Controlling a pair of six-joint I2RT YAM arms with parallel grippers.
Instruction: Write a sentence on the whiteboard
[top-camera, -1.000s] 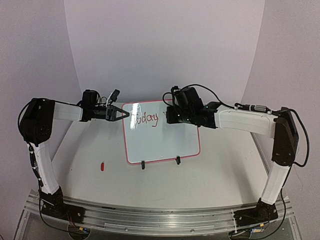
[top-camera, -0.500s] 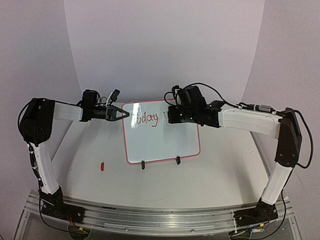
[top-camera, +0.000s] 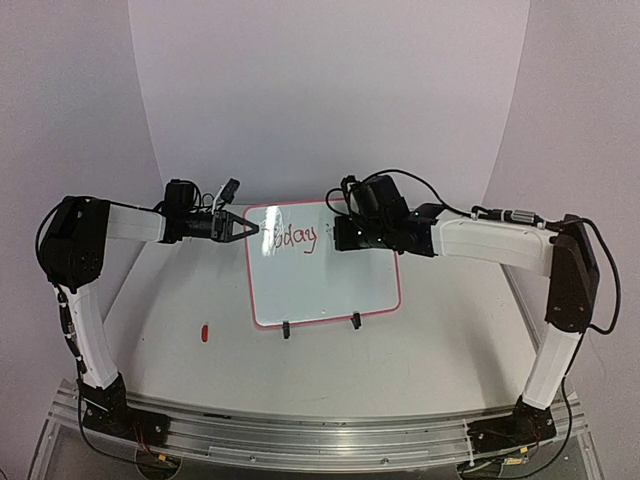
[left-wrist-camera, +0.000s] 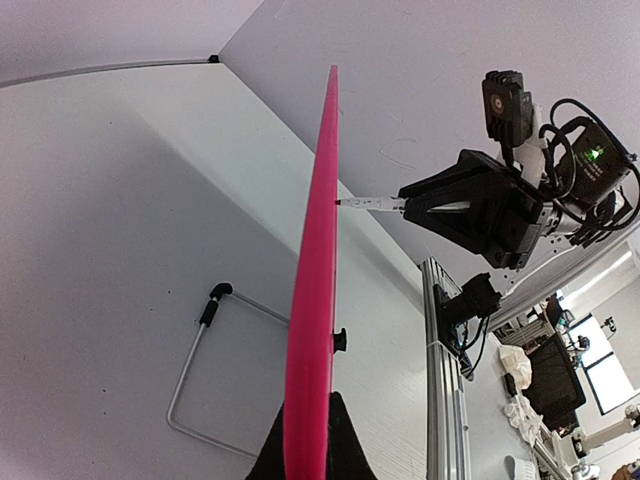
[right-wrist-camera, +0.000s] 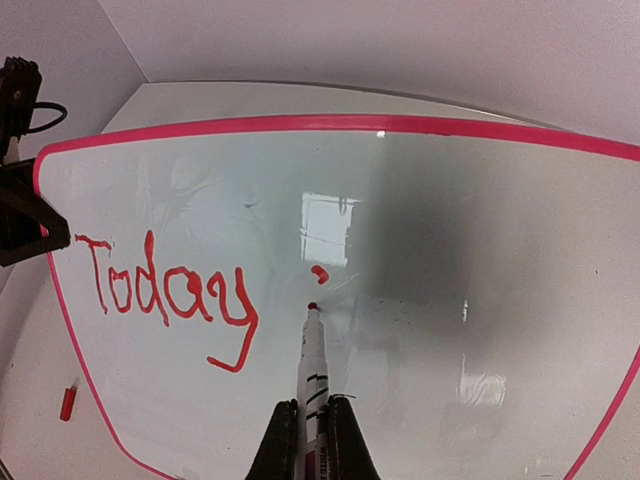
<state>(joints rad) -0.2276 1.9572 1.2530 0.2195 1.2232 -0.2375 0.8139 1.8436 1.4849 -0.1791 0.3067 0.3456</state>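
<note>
The whiteboard (top-camera: 330, 285) stands upright on two black clip feet (top-camera: 286, 329) at mid-table. The sentence reads only "Today" (top-camera: 294, 239) in red, plus a small red dot (right-wrist-camera: 320, 271) to its right. My left gripper (top-camera: 252, 229) is shut on the board's left frame edge, seen edge-on as a pink strip (left-wrist-camera: 318, 250) between my fingers (left-wrist-camera: 310, 420). My right gripper (right-wrist-camera: 308, 425) is shut on a white marker (right-wrist-camera: 311, 360). Its red tip touches the board (right-wrist-camera: 480, 250) just below the dot, right of "Today" (right-wrist-camera: 165, 290).
A red marker cap (top-camera: 204, 332) lies on the table left of the board and also shows in the right wrist view (right-wrist-camera: 67, 402). A wire stand (left-wrist-camera: 200, 370) sits behind the board. White walls curve round the back and sides.
My right gripper with the marker shifted slightly right, then back left near the spot after "Today". My left gripper and the board have not moved.
</note>
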